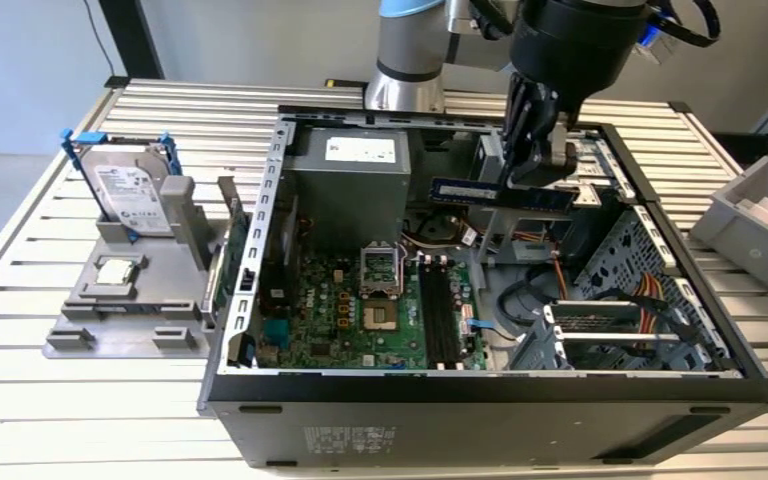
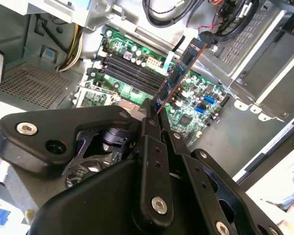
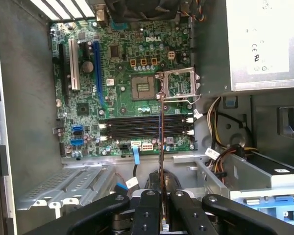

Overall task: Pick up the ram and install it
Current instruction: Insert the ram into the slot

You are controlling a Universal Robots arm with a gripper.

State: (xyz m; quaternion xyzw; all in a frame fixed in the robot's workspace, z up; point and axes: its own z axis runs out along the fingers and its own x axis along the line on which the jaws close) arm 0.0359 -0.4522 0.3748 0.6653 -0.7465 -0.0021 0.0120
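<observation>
In the exterior view my gripper [image 1: 540, 168] hangs above the open computer case [image 1: 491, 385], shut on the ram [image 1: 502, 192], a bluish stick held level over the back right of the case. In the second wrist view the ram [image 2: 179, 73] sticks out from between the black fingers [image 2: 148, 128], over the green motherboard [image 2: 196, 98]. The first wrist view shows the ram [image 3: 160, 147] edge-on, a thin line crossing the black memory slots [image 3: 137, 126] far below. These slots [image 1: 440, 310] lie on the motherboard [image 1: 344, 320] with nothing in them.
A silver hard drive in a blue frame [image 1: 131, 190] and a small square chip [image 1: 115, 270] sit on a grey stand at the exterior view's left. The power supply [image 1: 357, 165], cables [image 1: 598, 290] and a drive cage [image 1: 624, 335] crowd the case. A grey bin [image 1: 758, 215] stands at the right.
</observation>
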